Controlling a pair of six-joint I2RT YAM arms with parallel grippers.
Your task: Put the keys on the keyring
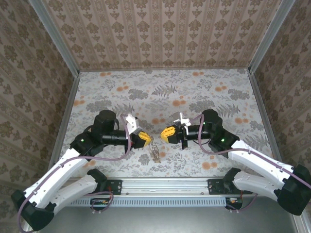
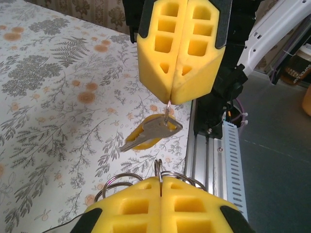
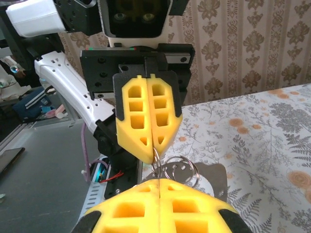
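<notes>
In the left wrist view my left gripper (image 2: 161, 182) is shut on the keyring (image 2: 159, 170), pinching one steel loop edge-on while more loops (image 2: 114, 185) fan out beside the pads. Facing it, my right gripper (image 2: 170, 99) is shut on a small ring (image 2: 167, 109). From that ring hang the keys (image 2: 153, 130), a silver blade against a yellow plastic head, above the table. From above, the left gripper (image 1: 146, 140) and right gripper (image 1: 164, 132) stand tip to tip with the metal bundle (image 1: 155, 151) dangling between them. The right wrist view has the right gripper (image 3: 159, 182), the left gripper (image 3: 154, 145) and linked loops (image 3: 179, 170).
The flowered tablecloth (image 1: 165, 92) runs back to patterned walls. An aluminium rail (image 2: 214, 155) lines the near edge under both arms. A grey metal plate (image 3: 214, 177) with holes lies behind the loops. Mauve cables (image 1: 116, 158) trail along the arms.
</notes>
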